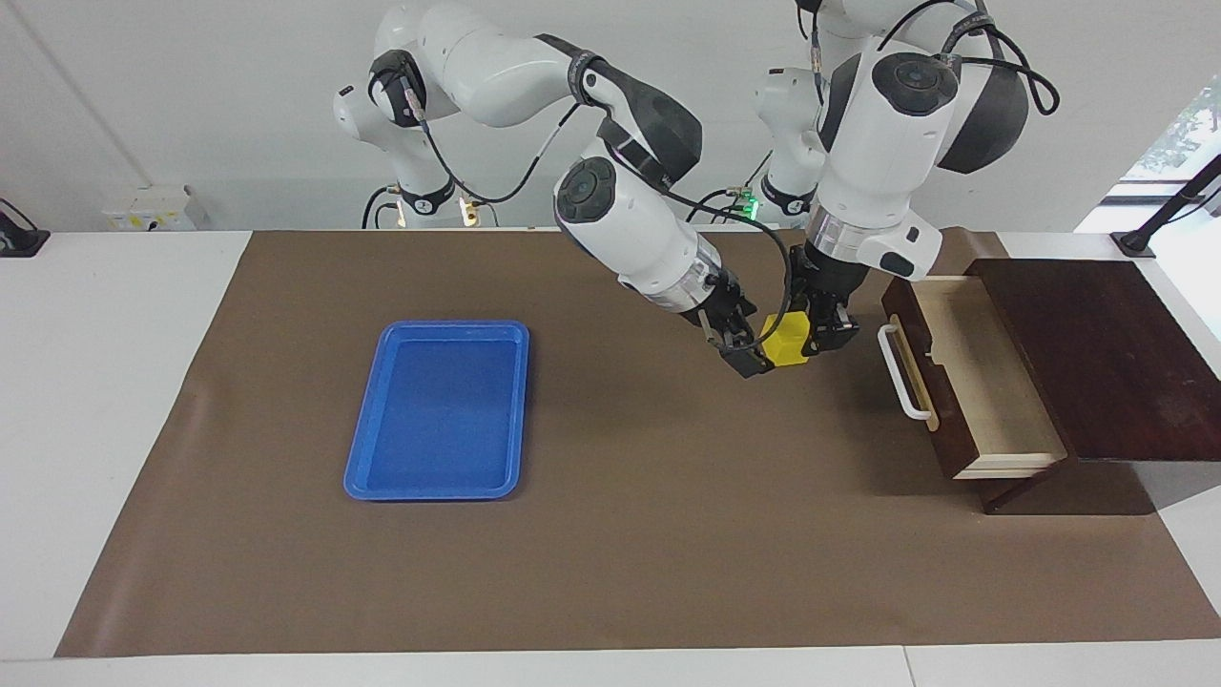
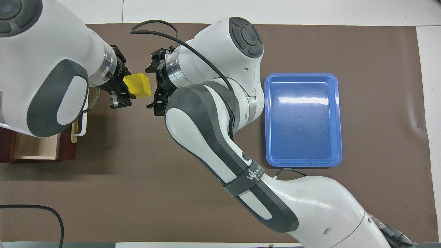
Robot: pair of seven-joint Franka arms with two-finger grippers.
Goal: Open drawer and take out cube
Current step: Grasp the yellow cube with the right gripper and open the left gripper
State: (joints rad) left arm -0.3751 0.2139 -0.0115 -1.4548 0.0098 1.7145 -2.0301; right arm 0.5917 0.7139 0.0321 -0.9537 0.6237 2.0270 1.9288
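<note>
Cube (image 1: pixel 784 343): hanging in the air over the brown mat (image 1: pixel 610 553), out of the drawer (image 1: pixel 973 382) and not touching the bench (image 1: pixel 114 382). Being pinched from the drawer's side by the left gripper (image 1: pixel 813 336), jaws pressed onto two opposite faces. Showing its free faces toward the right gripper (image 1: pixel 747 343), which is hovering just beside it with jaws spread wide, one fingertip above the cube's level and one below in the overhead view.

Judging the step: looking like a hand-over in mid-air, with the take-out already done. Lying from the right jaws straight toward the left arm's end of the bench, in line with the gap between them. Offering no long axis to favour, being a cube, so only needing the free pair of faces squared to the spread jaws. Calling for a short advance before any closing, since the cube's edge is only at the mouth of the gap.

Farther out: drawer standing pulled open from its dark box (image 1: pixel 1097 353), pale inside bare, white handle (image 1: pixel 901 372) facing the grippers. Blue tray (image 1: pixel 439 491) lying flat toward the right arm's end, well apart from both.
</note>
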